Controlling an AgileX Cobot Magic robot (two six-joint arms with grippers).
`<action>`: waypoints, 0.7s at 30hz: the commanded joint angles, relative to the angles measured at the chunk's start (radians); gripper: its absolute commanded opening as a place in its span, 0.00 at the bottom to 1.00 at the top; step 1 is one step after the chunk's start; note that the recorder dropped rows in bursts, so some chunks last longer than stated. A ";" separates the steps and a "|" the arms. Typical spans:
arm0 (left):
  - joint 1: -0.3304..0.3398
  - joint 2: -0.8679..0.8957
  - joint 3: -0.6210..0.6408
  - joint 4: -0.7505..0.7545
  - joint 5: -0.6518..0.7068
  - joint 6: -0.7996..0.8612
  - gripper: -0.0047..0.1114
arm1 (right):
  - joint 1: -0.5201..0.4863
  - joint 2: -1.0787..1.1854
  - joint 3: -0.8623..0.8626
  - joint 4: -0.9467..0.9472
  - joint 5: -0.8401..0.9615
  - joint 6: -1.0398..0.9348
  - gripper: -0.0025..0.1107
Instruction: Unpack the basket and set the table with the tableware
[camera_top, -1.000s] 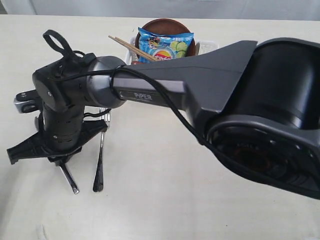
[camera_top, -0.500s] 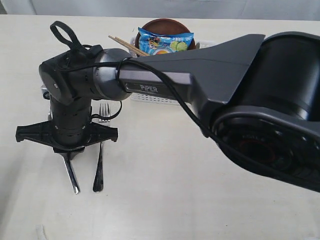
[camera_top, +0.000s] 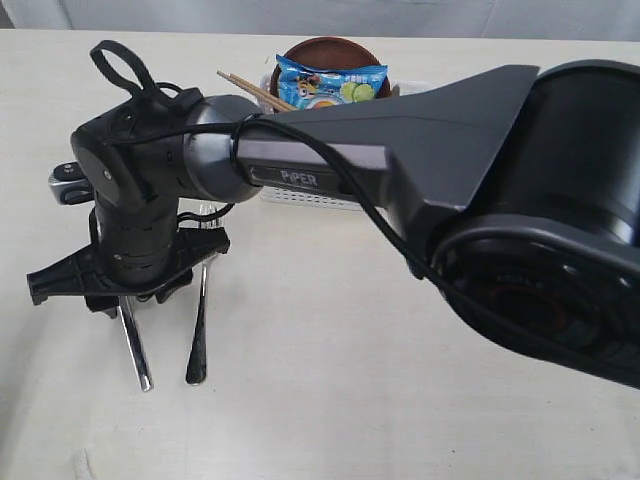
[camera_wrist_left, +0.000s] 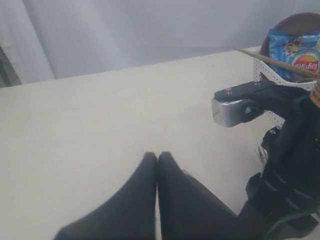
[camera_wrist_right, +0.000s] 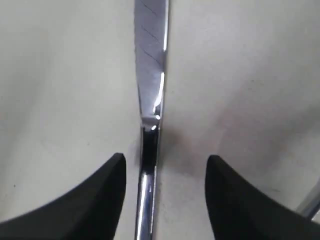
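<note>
On the right gripper (camera_wrist_right: 164, 167), 2 fingers (camera_wrist_right: 100, 200) stand apart, gripping nothing, straddling the knife (camera_wrist_right: 150, 75) laid flat on the table (camera_wrist_right: 250, 75) beside the fork (camera_top: 198, 340), as a place setting. The left gripper (camera_wrist_left: 157, 161) is pinched closed, empty. Chopsticks (camera_top: 255, 88) and plate (camera_top: 325, 48) wait in the basket (camera_top: 305, 197).

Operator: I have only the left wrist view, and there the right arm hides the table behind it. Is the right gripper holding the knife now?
Observer: No. In the right wrist view the right gripper is open. The knife lies flat on the table between its fingers and touches neither.
Operator: Where is the fork?
Observer: In the exterior view the fork lies on the table to the right of the knife, apart from it and roughly parallel.
Operator: Which way does the fork point?
Observer: Its tines point toward the basket, and its handle toward the near edge of that view.
</note>
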 joint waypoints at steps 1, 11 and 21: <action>0.002 -0.003 0.002 -0.001 -0.006 0.000 0.04 | 0.015 -0.009 0.002 0.000 -0.004 -0.062 0.44; 0.002 -0.003 0.002 -0.001 -0.006 0.000 0.04 | 0.050 0.027 0.002 -0.107 -0.031 0.004 0.44; 0.002 -0.003 0.002 -0.001 -0.006 0.000 0.04 | 0.050 0.040 0.002 -0.130 -0.004 -0.002 0.07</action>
